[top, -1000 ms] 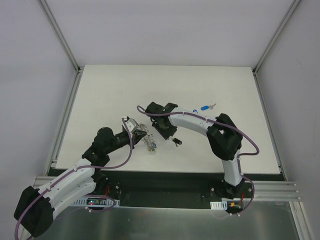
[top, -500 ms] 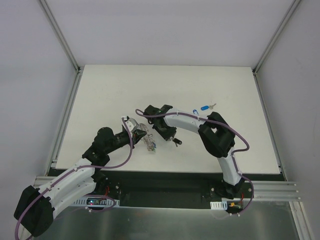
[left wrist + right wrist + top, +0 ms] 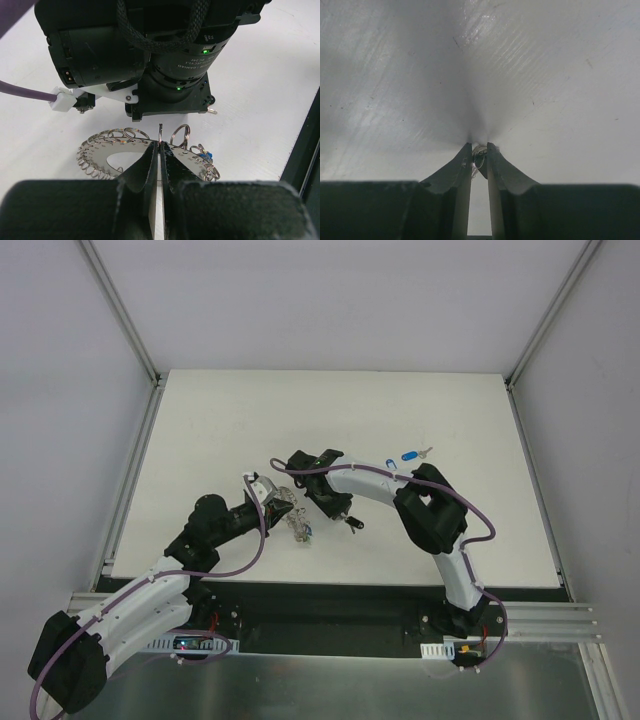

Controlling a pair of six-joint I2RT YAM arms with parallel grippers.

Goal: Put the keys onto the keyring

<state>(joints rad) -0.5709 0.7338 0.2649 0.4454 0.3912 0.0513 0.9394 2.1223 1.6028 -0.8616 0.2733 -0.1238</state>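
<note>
1. Our left gripper point(image 3: 159, 146) is clenched on the near edge of the keyring point(image 3: 100, 158), which hangs in the air near the middle of the white table point(image 3: 230, 420).
2. A blue tag point(image 3: 202, 156) sits among the small rings on the keyring's right side.
3. Our right gripper point(image 3: 479, 148) is closing on a small wire ring point(image 3: 480, 159), with its tips down at the table just right of the keyring.
4. The black-headed key point(image 3: 351, 525) lies beside that gripper, and a blue-tagged key point(image 3: 410, 454) lies well apart, far right.
</note>
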